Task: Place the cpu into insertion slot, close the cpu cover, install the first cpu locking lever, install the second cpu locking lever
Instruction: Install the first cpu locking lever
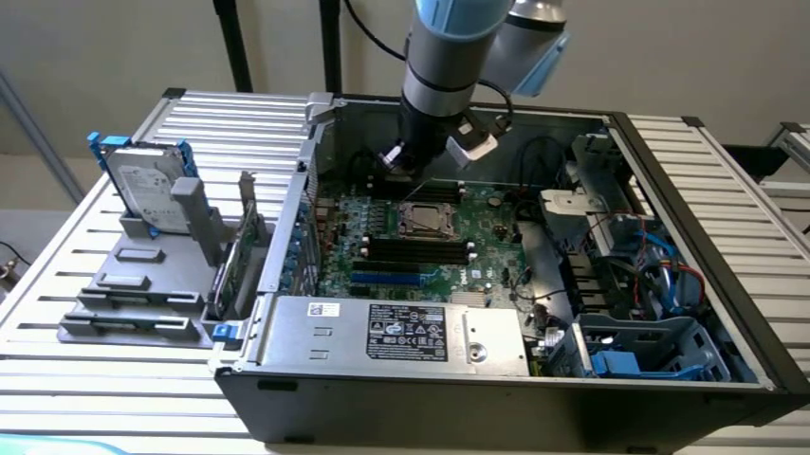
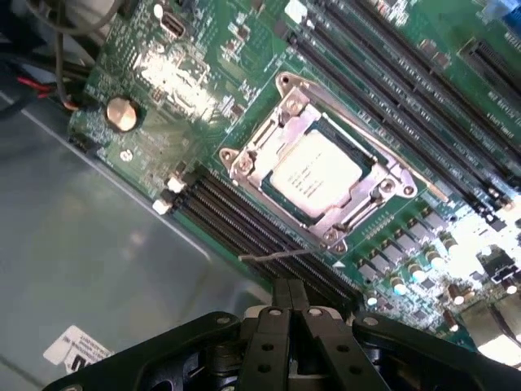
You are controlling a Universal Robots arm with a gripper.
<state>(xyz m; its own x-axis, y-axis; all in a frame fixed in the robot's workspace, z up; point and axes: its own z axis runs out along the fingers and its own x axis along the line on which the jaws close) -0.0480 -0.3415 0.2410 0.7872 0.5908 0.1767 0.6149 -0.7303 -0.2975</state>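
Blue-grey arm (image 1: 446,66) reaches steeply down into the open case (image 1: 506,403), wrist over the board (image 1: 487,237). Jaws are pressed together, apparently gripping nothing, their tips just beside a thin wire lever (image 2: 273,256). Nearby, the silvery cpu (image 2: 317,173) sits in the slot (image 2: 286,201), framed by the flat metal cover (image 2: 383,186).

You'll find the cpu (image 2: 313,173) in the insertion slot (image 2: 306,213), with the cpu cover (image 2: 244,163) down around it. Memory slots (image 2: 232,212) run along both sides of the slot. The hand (image 2: 289,287) hangs just beside the slot, inside the case (image 1: 506,403) on the worktop (image 1: 76,379).
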